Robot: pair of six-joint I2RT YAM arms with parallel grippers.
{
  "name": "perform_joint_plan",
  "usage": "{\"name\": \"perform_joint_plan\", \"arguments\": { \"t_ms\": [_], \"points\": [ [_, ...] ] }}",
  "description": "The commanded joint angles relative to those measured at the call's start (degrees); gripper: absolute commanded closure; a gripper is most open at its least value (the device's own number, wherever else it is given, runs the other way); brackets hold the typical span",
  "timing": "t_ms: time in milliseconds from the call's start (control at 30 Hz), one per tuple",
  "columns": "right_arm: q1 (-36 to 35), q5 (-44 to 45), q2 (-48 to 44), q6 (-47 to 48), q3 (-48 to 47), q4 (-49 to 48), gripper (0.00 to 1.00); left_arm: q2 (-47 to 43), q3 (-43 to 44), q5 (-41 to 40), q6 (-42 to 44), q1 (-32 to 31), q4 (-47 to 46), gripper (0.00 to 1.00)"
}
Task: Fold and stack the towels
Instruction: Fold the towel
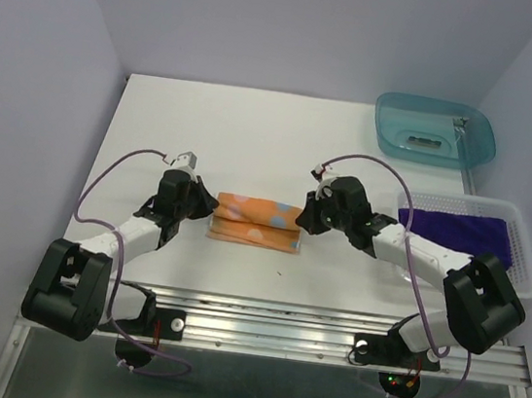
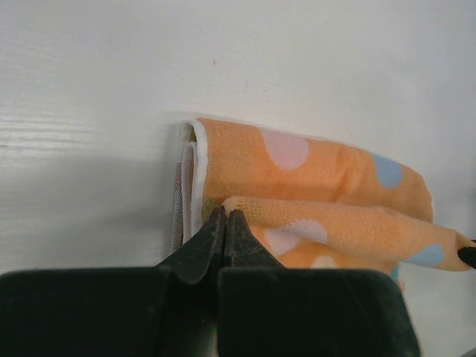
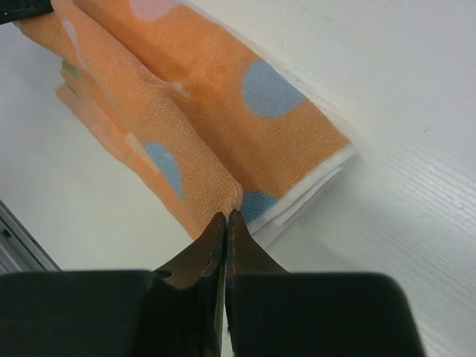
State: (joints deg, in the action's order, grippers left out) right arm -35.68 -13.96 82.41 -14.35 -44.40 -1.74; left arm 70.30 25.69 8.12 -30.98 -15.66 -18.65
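We see the table (image 1: 256, 129) with the orange towel (image 1: 255, 222) lying on it, folded into a long strip. The basket (image 1: 462, 198) stands well to the right of that towel, and the teal tub (image 1: 393, 127) sits farther back and to the right of it. The purple towel (image 1: 458, 229) lies in the basket. Our left gripper (image 2: 225, 223) meets the orange towel's left end, jaws pressed together on a raised fold. Our right gripper (image 3: 226, 223) pinches the same ridge at the right end.

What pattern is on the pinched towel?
The towel is orange with blue and white dots; right wrist view.
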Motion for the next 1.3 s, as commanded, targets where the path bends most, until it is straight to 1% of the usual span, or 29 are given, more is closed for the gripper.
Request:
{"name": "perform_joint_plan", "arguments": {
  "t_ms": [0, 133, 233, 567, 667, 700, 733, 767, 800, 833, 867, 900, 967, 1000, 1033, 1067, 1100, 1167, 1267],
  "points": [
    [-1.3, 0.2, -2.7, -1.8, 2.3, -2.7, 0.99, -4.6, -2.8, 0.2, -1.4, -0.2, -2.4, 1.0],
    [-1.7, 0.4, -4.1, -2.4, 3.7, -3.0, 0.99, -7.7, -4.6, 0.5, -1.6, -0.2, -2.4, 1.0],
    [-1.8, 0.5, -4.4, -2.9, 4.5, -3.3, 0.99, -8.2, -5.3, 0.3, -1.7, -0.2, -2.4, 1.0],
    [-2.2, -0.4, -1.7, -5.2, 6.8, -5.6, 0.99, -5.9, -6.4, 1.6, -2.6, -0.3, -1.7, 0.99],
    [-2.5, -0.6, -1.5, -6.0, 7.5, -5.8, 0.98, -6.1, -6.7, 1.5, -3.1, -0.3, -0.5, 0.86],
    [-2.6, -0.6, -1.6, -6.3, 7.8, -5.8, 0.95, -6.4, -7.1, 1.6, -3.2, -0.3, -0.2, 0.74],
    [-2.7, -0.6, -1.7, -6.8, 8.4, -5.7, 0.9, -6.9, -7.6, 1.9, -3.9, -0.3, 0.5, 0.66],
    [-2.8, -1.0, -1.9, -7.2, 8.7, -5.6, 0.88, -8.2, -8.0, 2.2, -4.1, -0.3, 0.8, 0.58],
    [-2.9, -1.3, -2.0, -7.5, 9.0, -5.4, 0.85, -9.2, -8.5, 2.6, -4.4, -0.4, 1.0, 0.35],
    [-3.2, -2.0, -2.2, -8.4, 9.2, -4.9, 0.72, -10.3, -9.2, 3.0, -5.4, -0.4, 1.9, 0.29],
    [-3.5, -2.6, -3.0, -8.7, 9.7, -4.7, 0.63, -11.7, -9.7, 3.0, -5.7, -0.3, 2.5, 0.25],
    [-3.8, -3.4, -3.5, -8.9, 10.1, -4.8, 0.51, -14.8, -10.0, 2.9, -6.2, -0.4, 3.2, 0.15],
    [-4.3, -5.4, -5.1, -9.6, 11.8, -4.8, 0.4, -18.2, -10.5, 1.3, -7.1, -0.5, 6.9, 0.06],
    [-4.4, -6.0, -6.9, -10.0, 12.4, -4.7, 0.29, -21.8, -10.5, 0.9, -7.4, -0.5, 8.1, 0.01],
    [-4.4, -6.0, -7.9, -10.3, 12.7, -4.5, 0.25, -23.4, -10.4, 0.5, -7.7, -0.5, 10.5, 0.01],
    [-4.5, -5.9, -8.8, -10.3, 13.2, -4.2, 0.17, -26.5, -10.4, -0.7, -7.9, -0.6, 11.4, 0.01],
    [-4.5, -5.6, -10.8, -10.4, 13.1, -4.0, 0.0, -27.8, -10.3, -1.3, -8.3, -0.7, 12.1, 0.01],
    [-4.5, -2.7, -12.3, -11.2, 12.4, -2.4, 0.0, -29.9, -10.4, -3.1, -9.4, -0.8, 13.0, 0.01],
    [-4.5, 4.7, -13.6, -15.0, 11.1, 0.1, 0.0, -29.2, -9.7, -3.8, -9.3, -0.8, 12.9, 0.01]
  ]
}}
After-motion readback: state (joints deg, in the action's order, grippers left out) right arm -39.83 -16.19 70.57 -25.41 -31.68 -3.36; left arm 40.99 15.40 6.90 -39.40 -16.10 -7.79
